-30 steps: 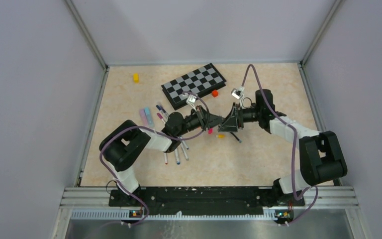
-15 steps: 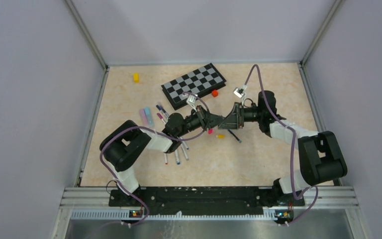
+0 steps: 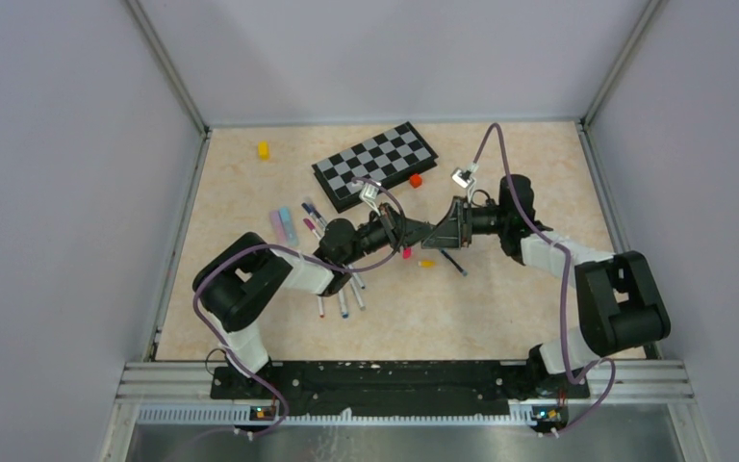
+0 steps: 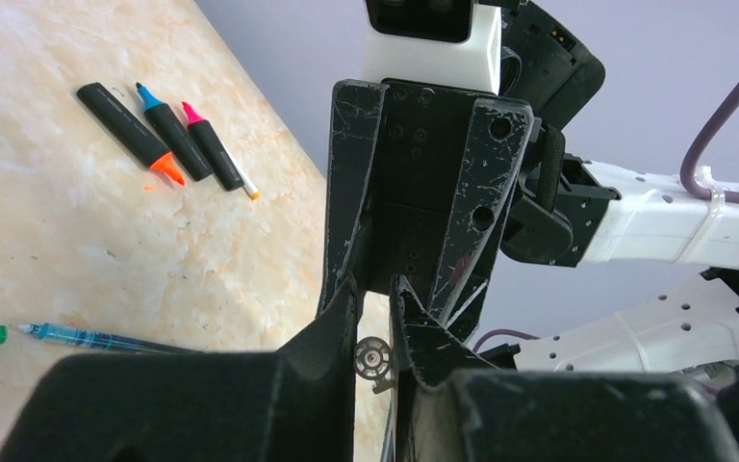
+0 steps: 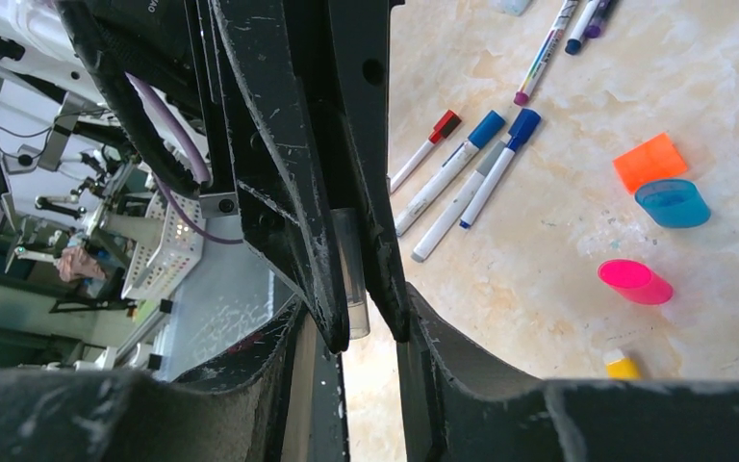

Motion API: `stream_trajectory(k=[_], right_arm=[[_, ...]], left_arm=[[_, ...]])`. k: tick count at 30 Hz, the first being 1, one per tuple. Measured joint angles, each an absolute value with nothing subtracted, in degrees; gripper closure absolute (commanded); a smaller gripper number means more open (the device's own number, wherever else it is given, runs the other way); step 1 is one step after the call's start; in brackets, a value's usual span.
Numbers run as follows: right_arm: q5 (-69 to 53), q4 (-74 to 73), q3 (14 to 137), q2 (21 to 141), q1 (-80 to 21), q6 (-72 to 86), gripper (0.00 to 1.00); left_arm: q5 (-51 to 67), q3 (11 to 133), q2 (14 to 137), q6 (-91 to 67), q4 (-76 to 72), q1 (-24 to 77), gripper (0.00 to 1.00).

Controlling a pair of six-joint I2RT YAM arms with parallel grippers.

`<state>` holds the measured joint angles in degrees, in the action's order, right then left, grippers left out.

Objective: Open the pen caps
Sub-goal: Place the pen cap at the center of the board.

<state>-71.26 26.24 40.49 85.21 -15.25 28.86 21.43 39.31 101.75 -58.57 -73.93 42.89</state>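
The right gripper (image 3: 437, 236) has just slid in closer to the left gripper (image 3: 420, 232) and pulled its fingers in. Now the two meet nose to nose above the middle of the table (image 3: 500, 318). The left gripper is squeezed tight on a thin see-through pen (image 5: 350, 269), held up in the air. The right one's fingers are narrow round the pen's free end, but I cannot tell if they really pinch it. I think the handover to the right gripper comes next. Three black highlighters (image 4: 175, 133) already lie bare on the table, and a pink cap (image 5: 635, 281) and a blue cap (image 5: 672, 203) sit loose. Some white pens (image 5: 443, 180) wear their caps, so there is more to do. The table is pale and looks like marble, with a chessboard (image 3: 375, 164) at the back. The walls (image 3: 58, 192) are plain grey, with metal rails (image 3: 168, 67) in the corners.
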Motion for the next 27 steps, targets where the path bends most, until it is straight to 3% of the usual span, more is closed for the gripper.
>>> stream_trajectory(k=[5,8,27], right_arm=[[-71.1,28.0,40.5,85.6,-15.3,30.4,0.55],[-71.4,28.7,40.5,85.7,-16.0,31.3,0.53],[-71.4,29.3,40.5,85.7,-16.3,32.0,0.65]], left_arm=[[19.3,39.1,101.7,-58.5,-74.6,43.2,0.93],[17.8,39.0,101.7,-58.4,-74.6,43.7,0.94],[9.8,34.5,99.0,-60.4,-75.9,44.3,0.94]])
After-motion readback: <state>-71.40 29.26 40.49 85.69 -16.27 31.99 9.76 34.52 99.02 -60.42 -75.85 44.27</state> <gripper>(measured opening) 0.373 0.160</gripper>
